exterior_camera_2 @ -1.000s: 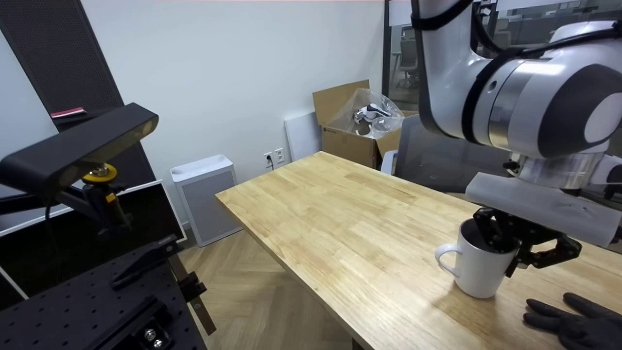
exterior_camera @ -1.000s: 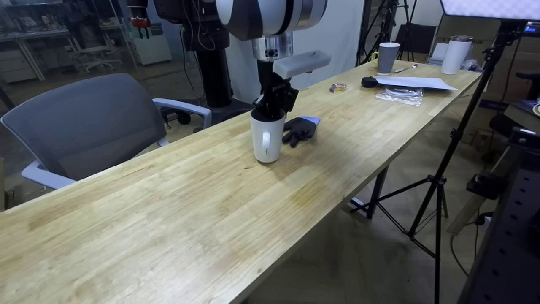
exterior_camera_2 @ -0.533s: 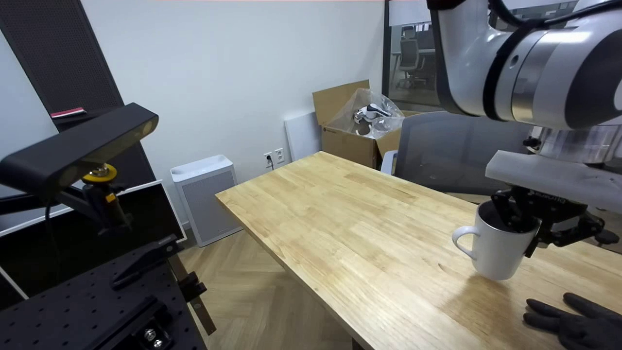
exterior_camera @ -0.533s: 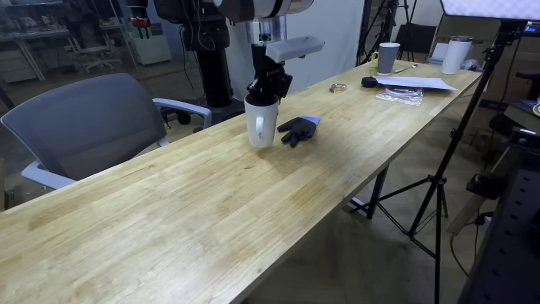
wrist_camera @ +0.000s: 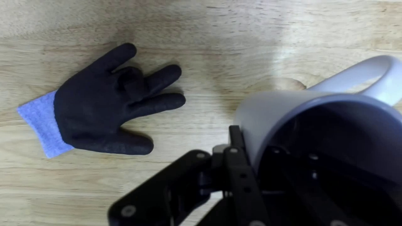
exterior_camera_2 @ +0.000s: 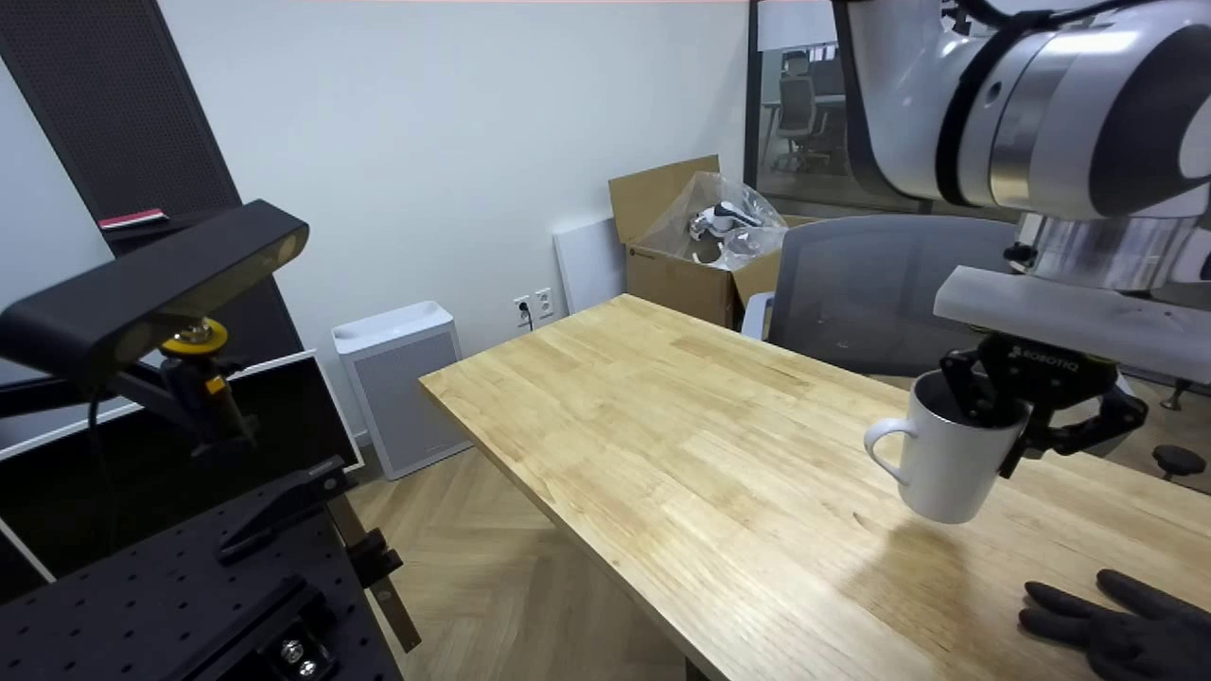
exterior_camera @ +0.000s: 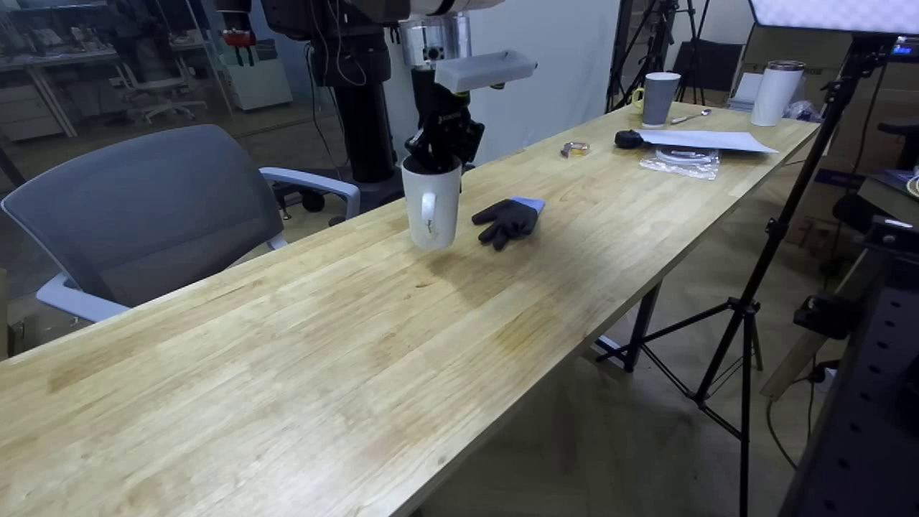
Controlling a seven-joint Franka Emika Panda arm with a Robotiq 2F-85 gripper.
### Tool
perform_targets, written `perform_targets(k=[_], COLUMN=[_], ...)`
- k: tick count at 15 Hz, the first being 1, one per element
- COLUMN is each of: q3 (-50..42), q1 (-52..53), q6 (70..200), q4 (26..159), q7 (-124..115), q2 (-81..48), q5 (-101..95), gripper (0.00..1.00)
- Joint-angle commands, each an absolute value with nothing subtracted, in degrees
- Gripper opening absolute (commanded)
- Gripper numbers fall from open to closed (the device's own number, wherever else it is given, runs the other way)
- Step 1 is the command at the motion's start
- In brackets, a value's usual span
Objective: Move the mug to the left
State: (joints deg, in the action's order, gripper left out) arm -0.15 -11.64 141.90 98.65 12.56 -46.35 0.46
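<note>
Your black two-fingered claw (wrist_camera: 256, 147) is closed across one wall of the plain white ceramic mug (exterior_camera: 439, 208), one finger inside, one outside. The mug hangs over the pale wooden tabletop (exterior_camera: 287, 373), just left of centre in an exterior view. For this carry, you'd likely do best moving low and smoothly toward the frame's left, away from the black glove with a blue cuff (exterior_camera: 511, 221); a one-sided hold may let the mug swing. Touch its base down before releasing.
</note>
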Motion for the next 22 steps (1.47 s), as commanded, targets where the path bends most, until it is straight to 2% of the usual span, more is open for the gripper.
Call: perform_targets(k=[1,22], q3=[0.9,1.0], q1=[-10.5,3.3], q6=[137.1,136.8], q4=[95.5,95.3], q7=[12.3,10.2], q2=[-46.5,-50.2], q5=[1.0,-6.1], gripper=[0.02,0.02])
